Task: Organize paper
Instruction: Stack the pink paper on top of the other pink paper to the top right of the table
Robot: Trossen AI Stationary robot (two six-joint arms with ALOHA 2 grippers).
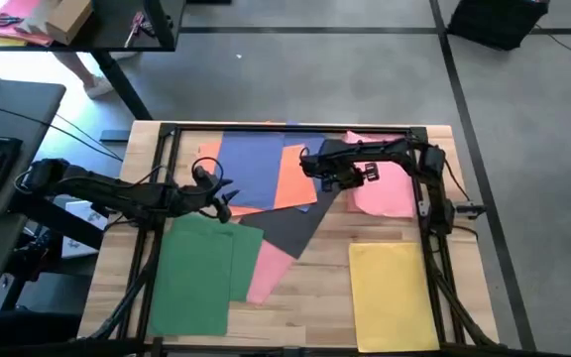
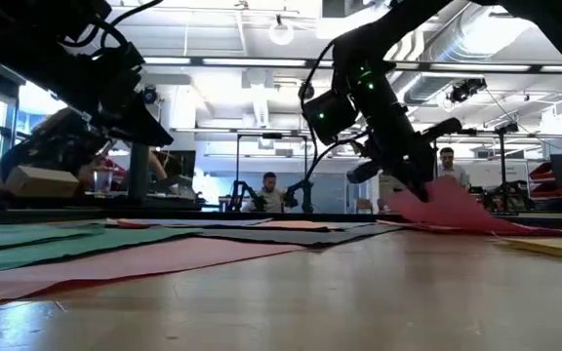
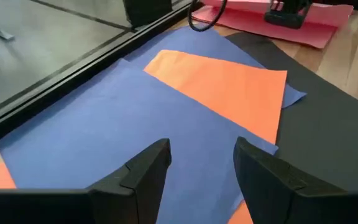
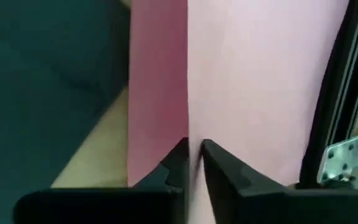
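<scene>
Coloured paper sheets lie flat and overlapping on the wooden table: blue [image 1: 251,169], orange [image 1: 300,178], dark grey [image 1: 295,228], two green [image 1: 201,278], a pink one [image 1: 271,268] and yellow [image 1: 395,293]. My left gripper [image 1: 221,195] hangs open above the blue sheet [image 3: 104,130], near the orange one [image 3: 229,93], touching nothing. My right gripper [image 1: 348,186] is shut on another pink sheet [image 1: 383,193] at the right, beside the frame rail. My right gripper pinches the pink sheet's left edge [image 4: 189,124] between its two fingers, coming from above. That edge is raised off the table and the sheet [image 2: 457,210] slopes down from the fingers toward the table's right, where it rests on the wood.
A black frame [image 1: 295,127] runs round the table's far and side edges. More pink paper [image 1: 375,139] lies under the right arm at the far rail. Bare wood shows between the pink and yellow sheets near the front. People and desks stand beyond the table.
</scene>
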